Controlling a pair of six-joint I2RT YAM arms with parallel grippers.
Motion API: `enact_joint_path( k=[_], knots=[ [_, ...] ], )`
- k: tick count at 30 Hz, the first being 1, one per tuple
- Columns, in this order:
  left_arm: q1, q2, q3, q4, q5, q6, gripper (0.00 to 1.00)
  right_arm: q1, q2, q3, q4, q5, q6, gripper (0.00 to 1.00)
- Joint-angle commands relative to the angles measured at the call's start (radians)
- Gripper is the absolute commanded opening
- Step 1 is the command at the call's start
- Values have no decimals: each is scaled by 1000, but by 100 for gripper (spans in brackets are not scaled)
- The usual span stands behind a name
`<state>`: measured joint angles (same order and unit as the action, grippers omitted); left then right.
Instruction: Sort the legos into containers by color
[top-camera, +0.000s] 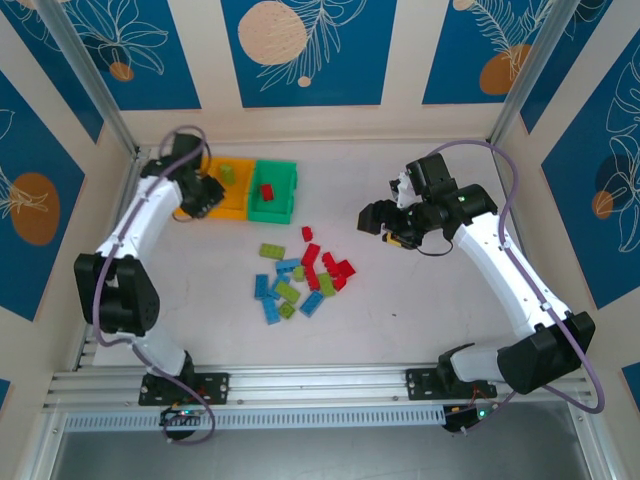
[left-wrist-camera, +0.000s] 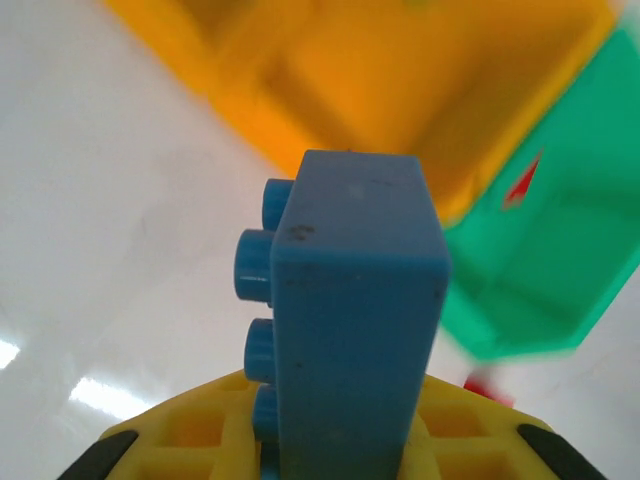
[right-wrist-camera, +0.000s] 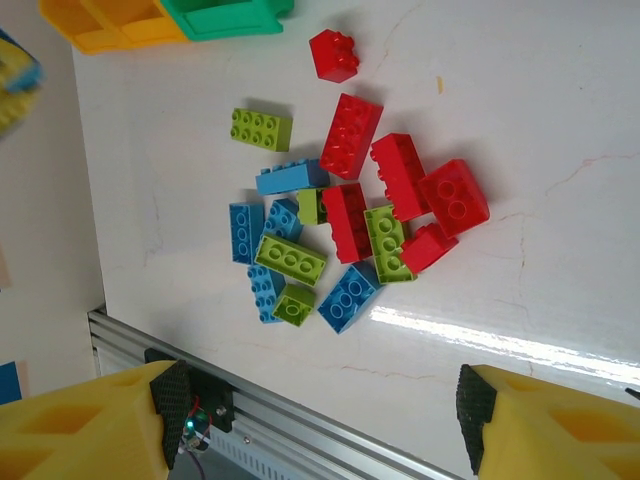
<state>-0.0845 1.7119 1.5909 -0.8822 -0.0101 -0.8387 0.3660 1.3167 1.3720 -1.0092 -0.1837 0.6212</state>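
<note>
The left gripper (top-camera: 203, 194) was clenched on a blue brick (left-wrist-camera: 355, 300), hanging at the orange-yellow bins (top-camera: 232, 209) on the far left. The green bin (top-camera: 271, 216) joined to their right held a red brick (top-camera: 267, 191). The right gripper (top-camera: 381, 218) stood released, just right of the loose legos (top-camera: 300, 280) scattered mid-way across the table (top-camera: 420, 320).

White glossy counter (top-camera: 420, 330), faint hairline marks, glare streak near front edge in right wrist view. Ribbed aluminium rail (top-camera: 320, 385) along near edge. Behind: blue wall panels (top-camera: 300, 50), peach circles, white leaf outlines. Slanted metal corner posts (top-camera: 88, 75) either side.
</note>
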Motion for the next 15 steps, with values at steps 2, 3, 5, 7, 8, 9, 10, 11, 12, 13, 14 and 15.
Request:
enact_joint_path(
  k=[2, 3, 5, 7, 8, 9, 10, 11, 12, 13, 14, 15],
  knots=[
    [115, 210, 209, -70, -35, 99, 20, 5, 2, 39, -38, -12, -1, 73],
    [136, 265, 273, -90, -25, 102, 20, 5, 0, 43, -48, -6, -4, 73],
    [164, 355, 383, -126, -5, 106, 22, 5, -6, 50, -62, 8, -9, 73],
    [181, 432, 478, -147, 23, 114, 24, 5, -17, 49, -73, 21, -7, 74],
    [186, 464, 523, -154, 39, 121, 27, 2, -21, 48, -77, 26, -5, 74],
    [189, 490, 561, -164, 46, 128, 30, 1, -24, 48, -81, 29, -3, 74],
    [192, 507, 588, -170, 47, 134, 33, 0, -27, 50, -85, 31, -1, 74],
    [194, 517, 608, -172, 48, 142, 38, -1, -27, 52, -88, 34, -2, 73],
    [197, 520, 616, -170, 47, 145, 43, -3, -27, 52, -90, 36, -1, 74],
    [199, 514, 617, -167, 47, 146, 44, -3, -27, 51, -91, 38, 0, 74],
    [200, 505, 615, -166, 47, 148, 44, -4, -27, 50, -89, 39, 1, 74],
    [202, 492, 613, -169, 48, 152, 44, -4, -26, 46, -84, 39, 2, 74]
  ],
)
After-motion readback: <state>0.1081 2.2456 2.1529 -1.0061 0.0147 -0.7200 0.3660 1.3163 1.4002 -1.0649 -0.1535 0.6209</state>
